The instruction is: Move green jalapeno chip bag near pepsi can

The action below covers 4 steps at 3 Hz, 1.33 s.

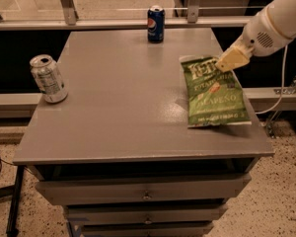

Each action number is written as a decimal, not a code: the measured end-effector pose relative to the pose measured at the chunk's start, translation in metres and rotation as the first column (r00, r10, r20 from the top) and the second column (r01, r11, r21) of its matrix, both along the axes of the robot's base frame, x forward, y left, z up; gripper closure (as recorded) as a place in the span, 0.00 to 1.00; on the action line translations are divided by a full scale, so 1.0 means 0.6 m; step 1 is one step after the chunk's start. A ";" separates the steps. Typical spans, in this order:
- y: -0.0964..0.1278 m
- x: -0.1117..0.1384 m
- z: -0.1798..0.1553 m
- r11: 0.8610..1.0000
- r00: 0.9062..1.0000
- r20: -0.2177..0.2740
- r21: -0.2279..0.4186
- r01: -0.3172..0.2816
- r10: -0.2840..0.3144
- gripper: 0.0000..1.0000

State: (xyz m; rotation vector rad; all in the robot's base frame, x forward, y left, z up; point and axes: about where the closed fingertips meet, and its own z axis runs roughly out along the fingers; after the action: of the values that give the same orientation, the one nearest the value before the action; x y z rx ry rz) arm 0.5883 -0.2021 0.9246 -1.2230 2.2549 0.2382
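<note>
The green jalapeno chip bag [214,95] is held up by my gripper over the right side of the grey table [118,112], its white top edge pointing to the back. My gripper [228,60] comes in from the upper right and is shut on the bag's upper right corner. The pepsi can [156,23], dark blue with a round logo, stands upright at the back edge of the table, left of and behind the bag's top. A clear gap separates the bag and the can.
A dented silver-white can [48,78] stands near the table's left edge. Drawers [145,191] sit under the tabletop. A metal railing [69,6] runs behind the table. A cable [278,90] hangs at the right.
</note>
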 end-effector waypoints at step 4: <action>-0.023 0.069 0.059 0.997 0.987 0.143 0.051 0.065 -0.072 1.00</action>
State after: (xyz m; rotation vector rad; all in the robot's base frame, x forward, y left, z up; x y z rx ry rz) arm 0.6297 -0.2157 0.9597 -1.1008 2.1498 0.1690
